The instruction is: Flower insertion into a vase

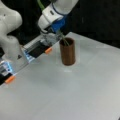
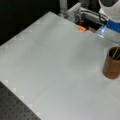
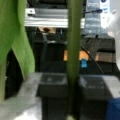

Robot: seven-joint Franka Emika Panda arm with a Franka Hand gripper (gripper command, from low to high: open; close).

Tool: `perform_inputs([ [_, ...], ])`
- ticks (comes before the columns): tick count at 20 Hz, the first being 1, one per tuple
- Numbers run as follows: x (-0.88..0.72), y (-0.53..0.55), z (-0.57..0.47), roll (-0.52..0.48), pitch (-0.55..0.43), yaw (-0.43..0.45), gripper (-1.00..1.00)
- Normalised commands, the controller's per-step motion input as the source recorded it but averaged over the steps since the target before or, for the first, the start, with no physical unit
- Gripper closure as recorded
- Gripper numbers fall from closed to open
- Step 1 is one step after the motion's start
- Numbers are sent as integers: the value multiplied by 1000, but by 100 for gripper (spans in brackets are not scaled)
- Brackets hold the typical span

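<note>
The dark brown vase (image 1: pixel 67 52) stands upright on the white table (image 1: pixel 75 95), and it also shows at a front view's right edge (image 2: pixel 111 65). My gripper (image 1: pixel 58 32) hangs just above and to the left of its rim, shut on the flower's green stem (image 1: pixel 64 40). The stem's lower end slants down into the vase's mouth (image 2: pixel 115 53). In the wrist view the stem (image 3: pixel 73 50) runs upright between the two dark fingers (image 3: pixel 52 87), and a broad green leaf (image 3: pixel 17 37) hangs at the left. The flower's head is out of view.
An aluminium rail with orange tabs (image 1: pixel 48 50) (image 1: pixel 10 79) runs along the table's edge behind the vase; it also shows in a front view (image 2: pixel 81 28). The arm's white base (image 1: pixel 10 37) stands at the left. A black perforated board (image 2: pixel 15 110) borders the table.
</note>
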Motion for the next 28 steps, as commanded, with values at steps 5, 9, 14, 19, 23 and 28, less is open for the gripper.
perform_inputs([
  [5, 359, -14, -160, -174, 73, 44, 100],
  [9, 341, -34, -101, -170, 60, 54, 100],
  [14, 311, -33, -125, -164, 45, 49, 100],
  [19, 251, 10, -164, -156, 13, 3, 100],
  [23, 202, 37, -125, -177, -20, -21, 100],
  [28, 222, 63, -122, -184, -51, -22, -100],
])
